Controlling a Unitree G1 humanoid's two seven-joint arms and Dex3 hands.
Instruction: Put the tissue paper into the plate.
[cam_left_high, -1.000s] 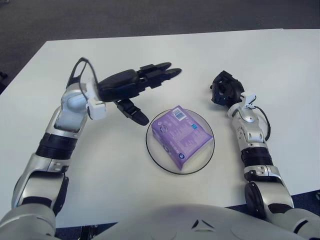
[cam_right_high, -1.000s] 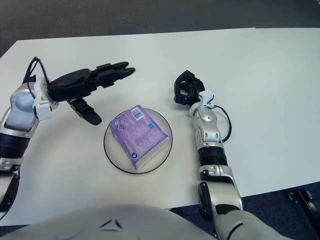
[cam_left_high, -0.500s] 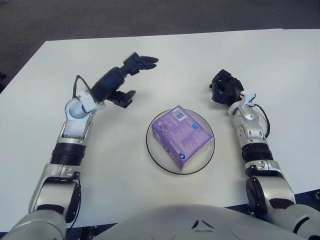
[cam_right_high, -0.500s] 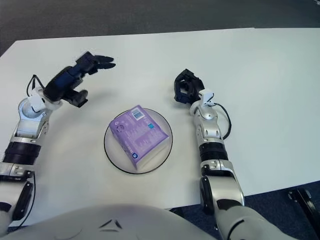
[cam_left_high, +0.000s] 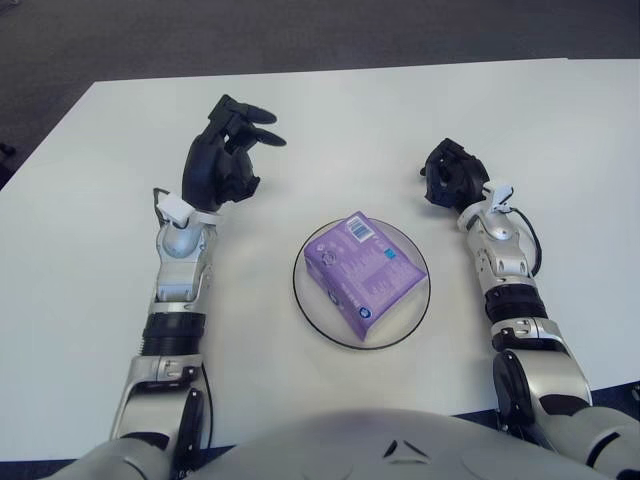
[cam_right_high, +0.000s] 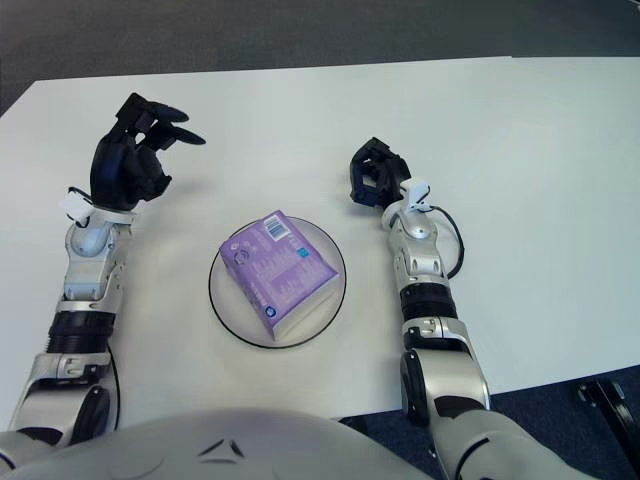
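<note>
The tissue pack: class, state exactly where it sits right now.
The purple tissue pack lies in the plate at the table's near centre, between the left hand on its left and the right hand on its right.

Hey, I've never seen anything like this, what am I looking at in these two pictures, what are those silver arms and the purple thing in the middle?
These are two views from a humanoid robot's head camera, one from each eye, looking down at a white table. They show the same scene from slightly different spots.

The silver arms are the robot's own. Each ends in a black three-finger hand. The left hand shows to the left of the plate with its fingers loosely spread, holding nothing. The right hand shows to the right of the plate, fingers curled, also holding nothing.

In the middle is a round clear plate with a dark rim. On it lies a purple plastic-wrapped pack of tissue paper. So the tissues are already in the plate, and neither hand touches them.
</note>
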